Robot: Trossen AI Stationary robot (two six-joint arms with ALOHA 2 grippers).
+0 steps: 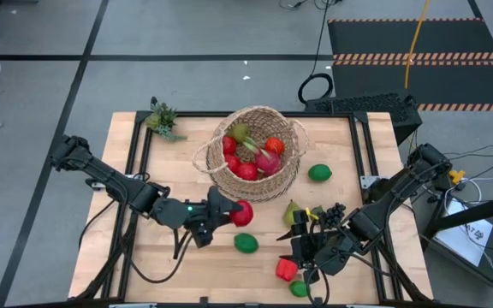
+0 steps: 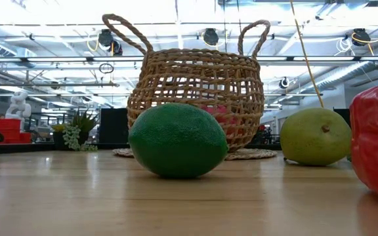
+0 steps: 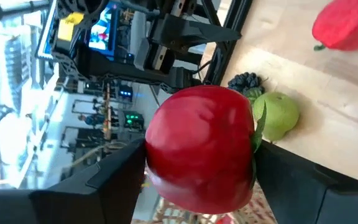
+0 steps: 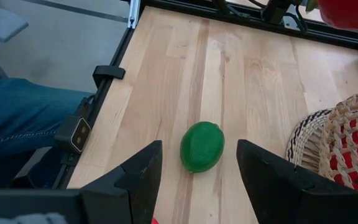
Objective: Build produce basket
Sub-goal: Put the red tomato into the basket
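The tan wicker basket (image 1: 255, 150) (image 2: 199, 85) stands on the table's far middle with several red and green fruits inside. My left gripper (image 1: 229, 214) (image 3: 197, 155) is shut on a red apple (image 1: 243, 212) just in front of the basket. My right gripper (image 1: 302, 248) (image 4: 199, 149) is open near the table's near right, its fingers pointing toward a green lime (image 1: 246, 243) (image 4: 202, 146) (image 2: 178, 139) that lies on the wood. A pear (image 1: 294, 212) (image 2: 315, 136), dark grapes (image 1: 333, 211), a red pepper (image 1: 286, 269) (image 2: 376, 147) and two more limes (image 1: 319, 173) (image 1: 298, 288) lie around it. My left gripper pinches the red apple by its two opposite sides (image 3: 160, 155), one finger (image 3: 104, 180) on each. The fingers come level from the table's left. The apple's green leaf (image 3: 258, 127) sits beside the other finger. The apple is clear of the table.
A small spiky green plant (image 1: 163, 120) (image 2: 77, 134) stands at the far left corner. A black rail (image 1: 139, 154) frames the wood. A person's blue-jeaned leg (image 4: 17, 118) shows beyond the table's edge. The near left of the table holds no fruit.
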